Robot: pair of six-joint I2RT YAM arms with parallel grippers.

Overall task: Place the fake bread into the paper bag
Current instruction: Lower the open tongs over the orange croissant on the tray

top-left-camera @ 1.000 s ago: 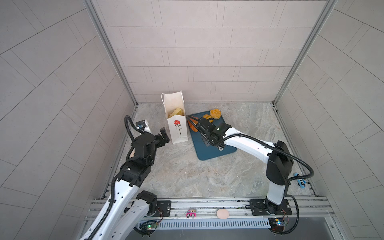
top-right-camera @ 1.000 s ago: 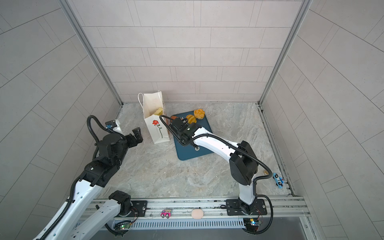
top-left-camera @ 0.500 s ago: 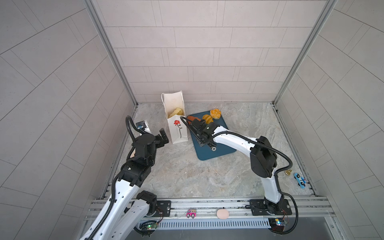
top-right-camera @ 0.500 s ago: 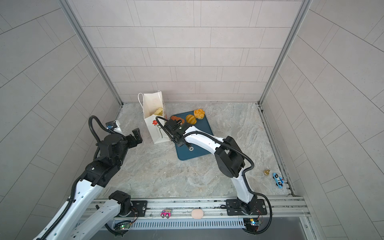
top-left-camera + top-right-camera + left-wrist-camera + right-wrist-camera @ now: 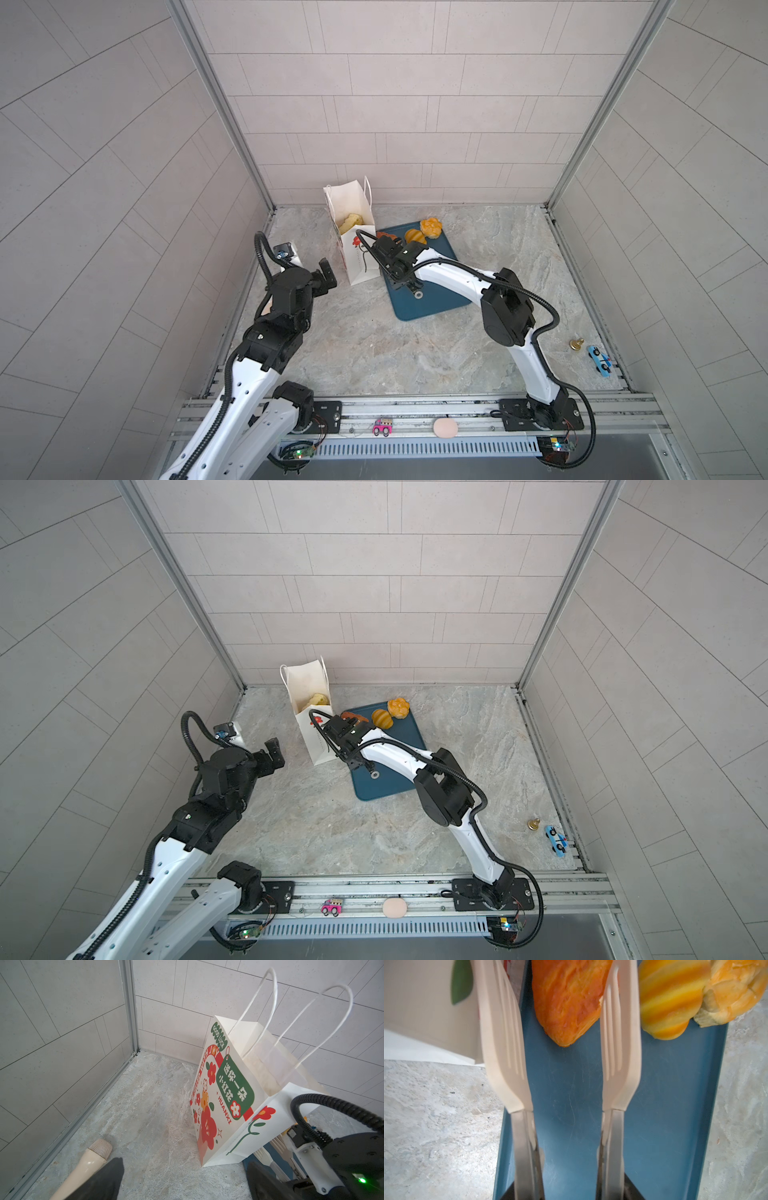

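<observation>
The white paper bag (image 5: 358, 259) (image 5: 316, 742) (image 5: 239, 1105) stands upright by the tray's left edge, with a yellow roll (image 5: 351, 221) (image 5: 318, 699) inside. On the blue tray (image 5: 432, 301) (image 5: 571, 1126) lie a reddish-brown triangular loaf (image 5: 386, 235) (image 5: 566, 1001), a striped roll (image 5: 414, 237) (image 5: 670, 997) and a knobbly bun (image 5: 431, 227) (image 5: 733, 991). My right gripper (image 5: 384, 246) (image 5: 347, 726) (image 5: 562, 985) is open low over the tray. Its cream tong blades flank the loaf, and there is a gap on the bag side. My left gripper (image 5: 326, 272) (image 5: 185, 1188) is open and empty, left of the bag.
A cream microphone-shaped toy (image 5: 91, 1159) lies on the floor by the left wall. At the far right sit a small brass bell (image 5: 576, 344) and a blue toy car (image 5: 599, 360). On the front rail rest a pink toy car (image 5: 382, 428) and a pink oval (image 5: 444, 428).
The right arm's elbow swung left and the gripper slid left along the tray toward the triangular loaf beside the bag, its blades spreading slightly. The left arm stayed still.
</observation>
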